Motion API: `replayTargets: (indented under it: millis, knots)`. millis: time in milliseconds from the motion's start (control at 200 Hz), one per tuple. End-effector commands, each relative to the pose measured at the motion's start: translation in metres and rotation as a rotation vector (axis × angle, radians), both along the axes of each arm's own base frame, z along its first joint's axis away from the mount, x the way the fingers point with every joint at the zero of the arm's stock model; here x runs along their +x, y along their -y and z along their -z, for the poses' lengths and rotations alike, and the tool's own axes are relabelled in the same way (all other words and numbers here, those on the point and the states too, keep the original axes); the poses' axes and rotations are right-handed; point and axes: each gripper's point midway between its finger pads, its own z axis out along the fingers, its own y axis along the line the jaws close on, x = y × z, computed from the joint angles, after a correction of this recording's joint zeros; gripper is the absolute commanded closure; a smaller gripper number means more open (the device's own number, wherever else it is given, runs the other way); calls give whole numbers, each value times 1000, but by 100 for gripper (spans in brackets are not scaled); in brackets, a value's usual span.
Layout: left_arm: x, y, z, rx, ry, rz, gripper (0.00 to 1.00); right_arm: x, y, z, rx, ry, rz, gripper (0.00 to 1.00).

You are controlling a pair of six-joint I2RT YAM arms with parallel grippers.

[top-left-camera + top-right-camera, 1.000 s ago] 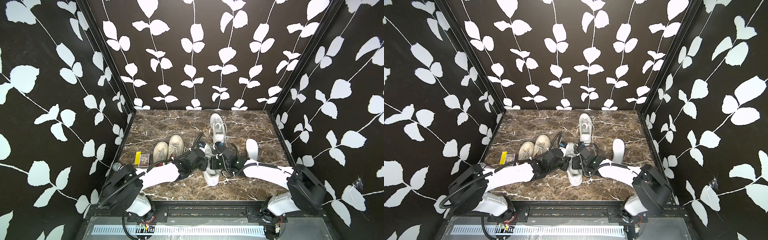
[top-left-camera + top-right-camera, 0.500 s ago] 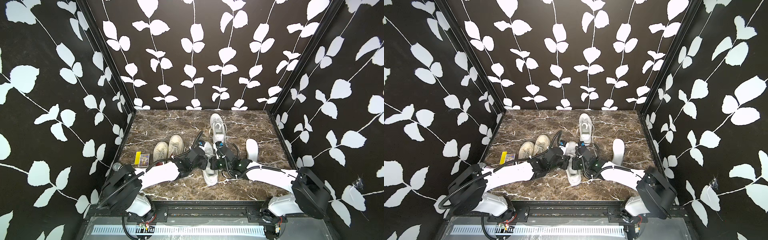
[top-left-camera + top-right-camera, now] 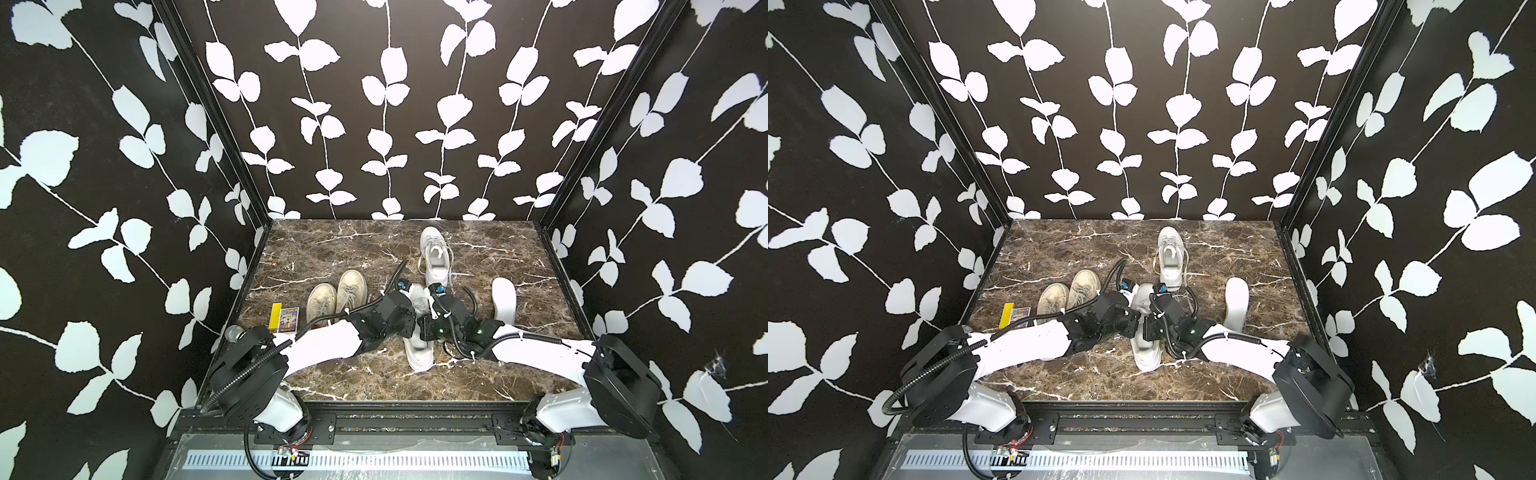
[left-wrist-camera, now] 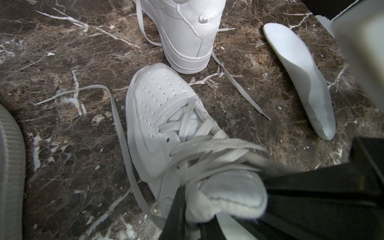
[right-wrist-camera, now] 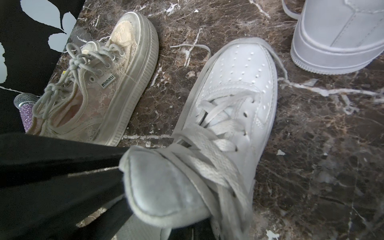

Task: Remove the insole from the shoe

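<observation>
The white shoe [image 3: 419, 358] [image 3: 1145, 354] lies in the middle front of the marble table, toe pointing away. My left gripper [image 3: 409, 330] [image 3: 1134, 325] is at its left side. In the left wrist view its fingers [image 4: 176, 207] are shut on the shoe's side beside the tongue [image 4: 230, 191]. My right gripper [image 3: 424, 330] [image 3: 1149, 328] comes in from the right, shut, its tips hidden under the tongue [image 5: 162, 187]. A pale ribbed strip [image 5: 135, 228] below the tongue may be the insole; the rest of it is hidden.
A loose white insole [image 3: 504, 301] [image 4: 301, 79] lies to the right. A second white sneaker [image 3: 435, 257] stands behind, its laces trailing. A beige pair of sneakers [image 3: 336, 295], small boxes [image 3: 284, 319] and a microphone [image 3: 235, 332] sit at the left.
The right arm has shifted slightly, up and with its elbow out to the right. The shoe has turned slightly, its heel a little further left. The left arm and both grips look unchanged.
</observation>
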Motion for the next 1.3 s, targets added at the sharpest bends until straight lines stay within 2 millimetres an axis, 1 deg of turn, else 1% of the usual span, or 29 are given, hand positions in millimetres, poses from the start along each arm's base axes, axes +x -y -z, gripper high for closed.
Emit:
replayTargets:
  millis: [0, 190, 365, 555, 675, 760, 1040, 1135, 1295]
  knots:
    - [13, -22, 11, 71, -11, -87, 100, 0, -21, -52, 171, 124, -53, 100]
    - [13, -23, 10, 81, -12, -83, 100, -4, -22, -77, 260, 200, -78, 100]
    - [15, -26, 13, 107, -16, -96, 100, -9, -19, -93, 347, 264, -88, 100]
    - [16, -32, 14, 142, -18, -109, 100, -13, -16, -106, 406, 315, -97, 100]
    - [17, -37, 18, 186, -31, -119, 100, -13, -13, -108, 404, 332, -91, 100]
    - [18, -37, 19, 204, -36, -113, 93, -14, -13, -109, 408, 334, -91, 100]
    - [19, -35, 21, 234, -42, -97, 87, -20, -14, -125, 465, 370, -123, 100]
    - [19, -35, 23, 244, -42, -90, 88, -24, -13, -133, 487, 394, -136, 100]
    - [19, -38, 29, 294, -54, -78, 95, -31, -11, -149, 512, 444, -157, 100]
